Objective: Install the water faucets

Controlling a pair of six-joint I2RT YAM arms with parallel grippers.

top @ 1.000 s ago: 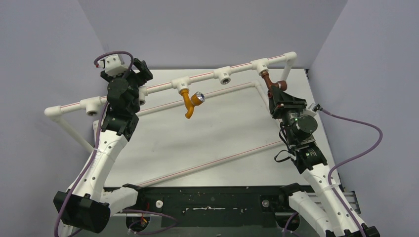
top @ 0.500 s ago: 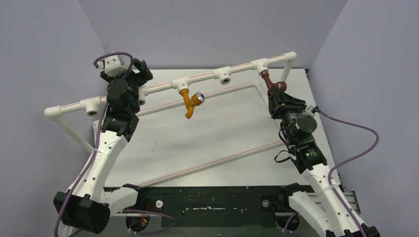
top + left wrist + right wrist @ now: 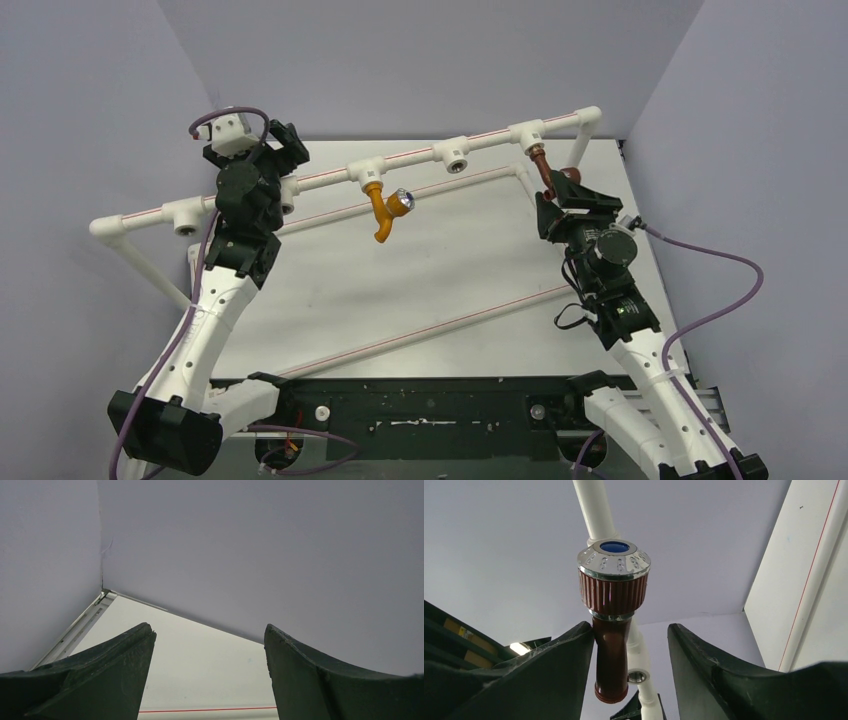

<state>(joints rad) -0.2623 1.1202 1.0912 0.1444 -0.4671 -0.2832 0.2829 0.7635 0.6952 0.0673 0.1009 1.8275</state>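
Note:
The orange-yellow faucet (image 3: 383,209) hangs from a white T socket on the raised pipe rail (image 3: 415,154), its silver knob facing right. The dark red-brown faucet (image 3: 543,168) hangs from the socket near the rail's right end. My right gripper (image 3: 562,188) is around it. In the right wrist view the red-brown faucet (image 3: 613,630), with its silver knob, touches the left finger and stands apart from the right one, so the gripper (image 3: 630,626) is open. My left gripper (image 3: 285,150) is open and empty at the rail's left part; it also shows in the left wrist view (image 3: 209,630).
Empty T sockets sit on the rail in the middle (image 3: 455,157) and at the left (image 3: 186,215). The white pipe frame has lower bars with red stripes (image 3: 430,330) across the table. Grey walls close in the back and sides.
My right gripper has opened at the red-brown faucet. The left arm and the orange-yellow faucet have not moved.

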